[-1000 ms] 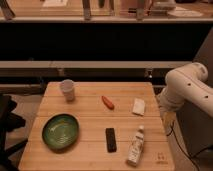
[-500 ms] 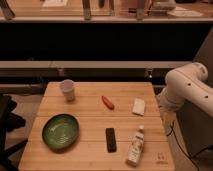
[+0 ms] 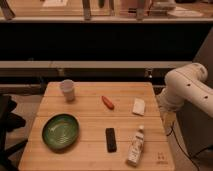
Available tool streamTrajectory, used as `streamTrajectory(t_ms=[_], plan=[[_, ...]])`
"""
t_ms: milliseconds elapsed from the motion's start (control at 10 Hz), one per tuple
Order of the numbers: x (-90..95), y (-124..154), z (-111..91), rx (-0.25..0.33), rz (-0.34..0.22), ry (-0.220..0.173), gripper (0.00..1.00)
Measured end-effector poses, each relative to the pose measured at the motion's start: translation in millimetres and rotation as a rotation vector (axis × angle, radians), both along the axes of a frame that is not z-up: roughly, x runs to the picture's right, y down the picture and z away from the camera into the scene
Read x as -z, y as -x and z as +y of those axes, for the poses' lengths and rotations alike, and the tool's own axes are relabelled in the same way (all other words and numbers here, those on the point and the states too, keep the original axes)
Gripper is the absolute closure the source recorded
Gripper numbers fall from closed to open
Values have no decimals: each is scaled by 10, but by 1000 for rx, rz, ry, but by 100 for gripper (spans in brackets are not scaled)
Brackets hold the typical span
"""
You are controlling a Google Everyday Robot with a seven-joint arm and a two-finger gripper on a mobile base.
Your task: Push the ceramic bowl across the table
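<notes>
The ceramic bowl (image 3: 60, 132) is wide, shallow and green with pale streaks inside. It sits near the front left corner of the table (image 3: 90, 112), a light wooden top of lengthwise planks. My white arm (image 3: 185, 87) bends beside the table's right edge, apart from the bowl. The gripper is in view, open and pointing down.
A small white cup (image 3: 67, 90) stands at the back left. An orange carrot-like piece (image 3: 107, 102) and a white packet (image 3: 138, 106) lie mid-table. A black remote (image 3: 111, 139) and a lying bottle (image 3: 135, 146) sit at the front. Dark shelving runs behind.
</notes>
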State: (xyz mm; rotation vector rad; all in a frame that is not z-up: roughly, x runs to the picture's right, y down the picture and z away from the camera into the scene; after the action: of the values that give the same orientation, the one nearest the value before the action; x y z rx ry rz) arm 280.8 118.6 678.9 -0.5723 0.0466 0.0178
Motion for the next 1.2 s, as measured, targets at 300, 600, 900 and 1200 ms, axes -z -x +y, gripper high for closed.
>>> streamTrajectory(t_ms=[300,600,900,1200], plan=[[12,293,33,74,-26,-15,20],[31,401,88,114,-34,-16,20],[22,542,149,170,-61,-28,20],[35,641,226,208,-68,-39,20]])
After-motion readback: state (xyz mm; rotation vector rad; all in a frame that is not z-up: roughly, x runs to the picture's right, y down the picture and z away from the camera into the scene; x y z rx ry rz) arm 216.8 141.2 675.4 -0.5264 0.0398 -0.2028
